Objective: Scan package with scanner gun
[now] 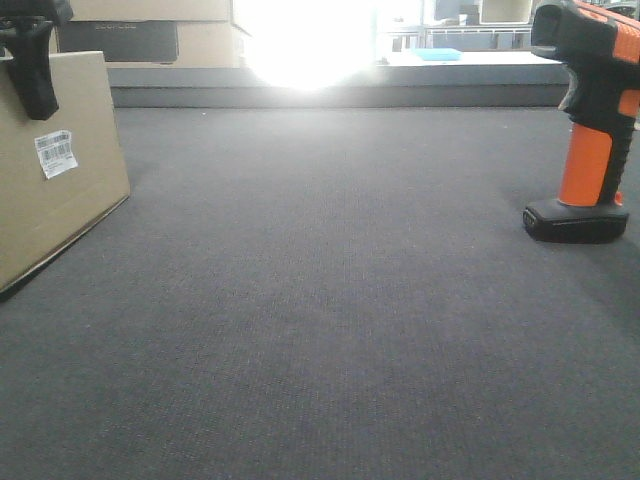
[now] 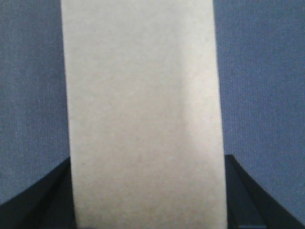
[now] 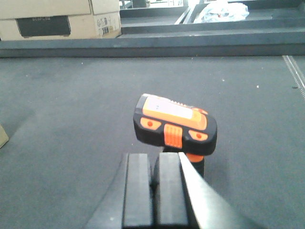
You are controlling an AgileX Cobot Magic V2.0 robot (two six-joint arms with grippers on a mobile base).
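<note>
The package (image 1: 50, 190) is a brown cardboard box with a white barcode label (image 1: 56, 153), at the far left of the front view. My left gripper (image 1: 33, 60) clamps its top edge. In the left wrist view the box (image 2: 143, 95) fills the gap between the two dark fingers (image 2: 45, 195) of my left gripper (image 2: 147, 164). The orange and black scanner gun (image 1: 592, 150) stands upright on its base at the far right. In the right wrist view my right gripper (image 3: 155, 167) is shut and empty, just in front of the scanner (image 3: 175, 125).
Dark grey carpet-like tabletop (image 1: 320, 300) lies between box and scanner. A raised ledge (image 1: 330, 90) runs along the back, with cardboard boxes (image 1: 150, 35) behind it at the left and strong glare in the middle.
</note>
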